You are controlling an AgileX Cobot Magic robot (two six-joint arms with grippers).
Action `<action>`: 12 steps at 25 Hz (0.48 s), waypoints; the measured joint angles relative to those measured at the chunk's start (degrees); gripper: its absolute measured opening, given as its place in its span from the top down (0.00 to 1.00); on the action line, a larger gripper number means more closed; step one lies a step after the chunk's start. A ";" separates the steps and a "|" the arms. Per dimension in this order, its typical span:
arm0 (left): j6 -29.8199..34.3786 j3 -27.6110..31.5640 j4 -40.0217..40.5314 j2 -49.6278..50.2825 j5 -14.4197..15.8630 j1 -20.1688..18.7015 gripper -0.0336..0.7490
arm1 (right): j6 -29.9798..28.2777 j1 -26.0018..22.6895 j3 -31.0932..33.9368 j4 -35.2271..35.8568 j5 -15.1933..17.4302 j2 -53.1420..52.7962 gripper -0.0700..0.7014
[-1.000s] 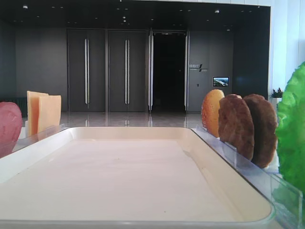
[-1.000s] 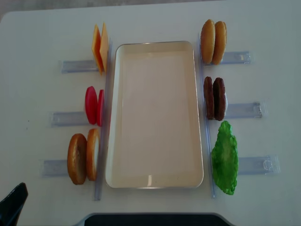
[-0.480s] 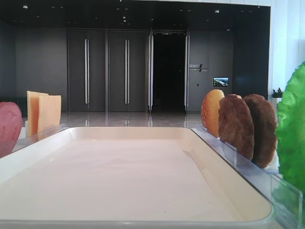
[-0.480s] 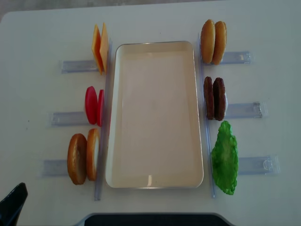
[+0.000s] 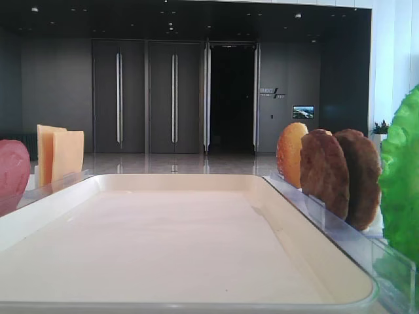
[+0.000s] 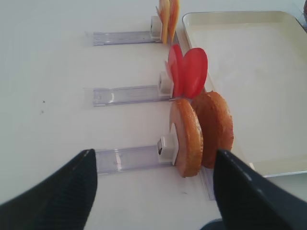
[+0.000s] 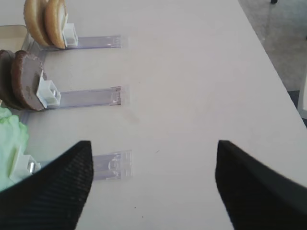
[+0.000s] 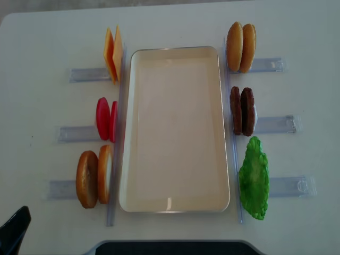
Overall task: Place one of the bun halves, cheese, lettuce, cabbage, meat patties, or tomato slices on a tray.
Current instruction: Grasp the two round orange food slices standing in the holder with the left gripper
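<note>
The cream tray (image 8: pixel 175 127) lies empty in the middle of the white table. Left of it, standing in clear racks, are the cheese (image 8: pixel 112 53), red tomato slices (image 8: pixel 105 119) and two bun halves (image 8: pixel 94 178). On its right stand the meat patties (image 8: pixel 242 110) and the lettuce (image 8: pixel 254 178). My left gripper (image 6: pixel 153 191) is open and empty, just short of the bun halves (image 6: pixel 192 136). The right gripper (image 7: pixel 153 187) is open over bare table, right of the patties (image 7: pixel 21 81) and lettuce (image 7: pixel 9 143).
Two orange-golden buns (image 8: pixel 240 47) stand in a rack at the back right. Clear rack rails (image 8: pixel 276 125) stick outward on both sides of the tray. One dark finger (image 8: pixel 15 231) of the left gripper shows at the front left corner.
</note>
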 joint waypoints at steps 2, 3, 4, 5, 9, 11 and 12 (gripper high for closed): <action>0.00 0.00 0.11 0.00 0.00 0.00 0.22 | 0.00 0.00 0.00 0.00 0.00 0.00 0.22; 0.00 0.00 0.18 0.00 0.10 0.00 0.22 | 0.00 0.00 0.00 0.00 0.00 0.00 0.22; 0.00 -0.26 0.18 0.00 0.58 0.00 0.22 | 0.00 0.00 0.00 0.00 0.00 0.00 0.22; 0.00 -0.73 0.18 0.23 1.46 0.00 0.22 | 0.00 0.00 0.00 0.00 0.00 0.00 0.22; 0.00 -3.76 0.23 4.96 6.11 0.00 0.22 | 0.00 0.00 0.00 0.00 0.00 0.00 0.22; -0.43 -5.85 0.64 8.65 7.92 0.00 0.22 | 0.00 0.00 0.00 0.00 0.00 0.00 0.22; -1.05 -7.04 0.95 10.87 8.25 0.00 0.22 | 0.00 0.00 0.00 0.00 0.00 0.00 0.22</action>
